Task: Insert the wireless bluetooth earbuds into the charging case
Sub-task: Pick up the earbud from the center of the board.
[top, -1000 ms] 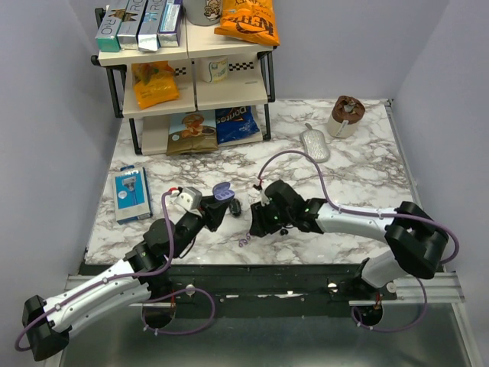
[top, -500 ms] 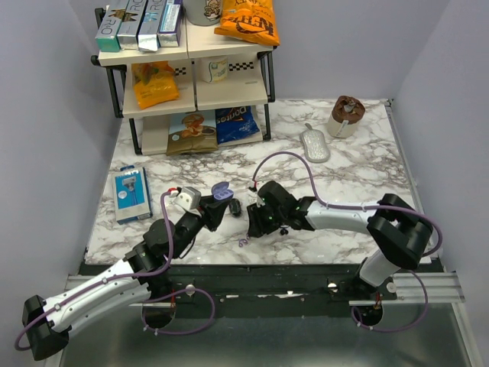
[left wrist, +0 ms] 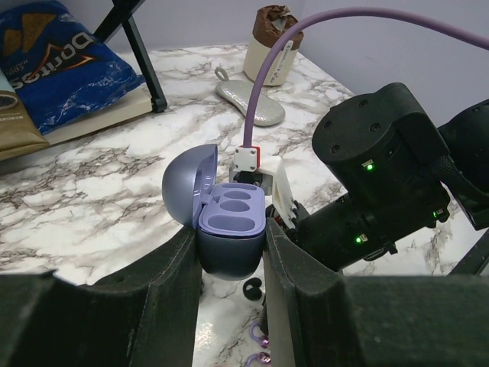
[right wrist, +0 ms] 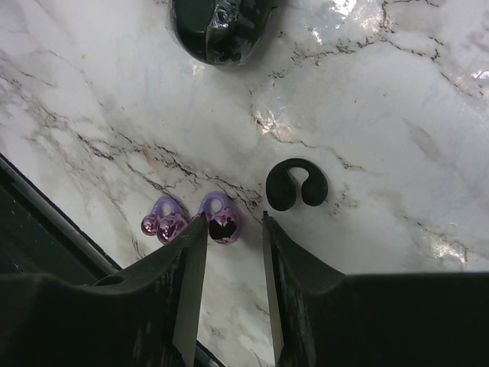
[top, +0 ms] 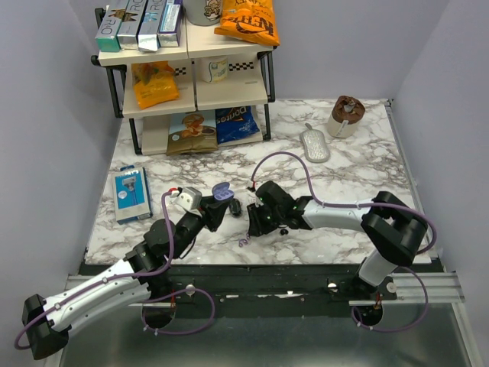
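My left gripper (left wrist: 231, 256) is shut on the open purple charging case (left wrist: 229, 229), holding it upright off the marble; both slots are empty. It also shows in the top view (top: 222, 191). Two glossy purple loop-shaped earbuds lie near the table's front edge (top: 243, 241). In the right wrist view one earbud (right wrist: 223, 225) sits between my open right gripper's (right wrist: 229, 229) fingertips, against the left finger. The other earbud (right wrist: 164, 223) lies just outside that finger. No glossy black buds show, only a matte black C-shaped piece (right wrist: 296, 186).
A glossy black rounded object (right wrist: 221, 27) lies on the marble beyond the earbuds, also in the top view (top: 235, 206). The table's front edge (right wrist: 46, 229) is close by. A snack shelf (top: 191, 69), blue box (top: 130, 195), grey oblong item (top: 315, 145) and brown cup (top: 346, 115) stand further off.
My right gripper has shifted a little left and nearer the front edge, over the purple earbuds. The left gripper has kept the case still.
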Controlling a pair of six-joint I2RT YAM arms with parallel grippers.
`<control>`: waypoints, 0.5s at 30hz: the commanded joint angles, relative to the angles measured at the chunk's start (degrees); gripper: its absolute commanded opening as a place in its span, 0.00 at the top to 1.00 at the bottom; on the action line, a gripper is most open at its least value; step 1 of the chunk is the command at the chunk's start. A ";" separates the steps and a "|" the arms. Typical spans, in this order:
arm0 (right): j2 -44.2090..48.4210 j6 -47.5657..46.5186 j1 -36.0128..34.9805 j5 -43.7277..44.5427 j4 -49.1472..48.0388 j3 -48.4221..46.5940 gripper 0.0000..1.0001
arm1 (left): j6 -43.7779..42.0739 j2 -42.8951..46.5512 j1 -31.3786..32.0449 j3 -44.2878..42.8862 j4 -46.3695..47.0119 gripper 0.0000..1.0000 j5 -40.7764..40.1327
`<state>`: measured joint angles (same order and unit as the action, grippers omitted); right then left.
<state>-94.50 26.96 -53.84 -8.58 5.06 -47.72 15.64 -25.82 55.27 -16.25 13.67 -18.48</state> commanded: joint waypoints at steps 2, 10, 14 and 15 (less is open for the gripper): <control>-1.48 0.11 -0.30 0.32 -1.54 -0.62 0.60 | -0.17 -0.10 0.54 0.34 0.30 1.00 -0.94; -1.83 0.11 -0.38 0.23 -1.72 -0.35 0.65 | 0.01 -0.81 0.63 0.52 1.00 1.00 -0.51; -0.43 0.11 -0.30 0.84 -1.28 -0.09 0.71 | 0.01 -0.89 0.72 0.43 1.01 1.00 -0.42; 0.62 0.20 -0.38 1.37 -0.93 0.26 0.73 | 0.01 -0.81 0.72 0.43 1.01 1.00 -0.42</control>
<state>-94.98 26.98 -53.84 -8.58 4.29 -47.72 15.66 -26.63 55.64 -16.25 13.72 -18.48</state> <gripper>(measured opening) 0.301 0.413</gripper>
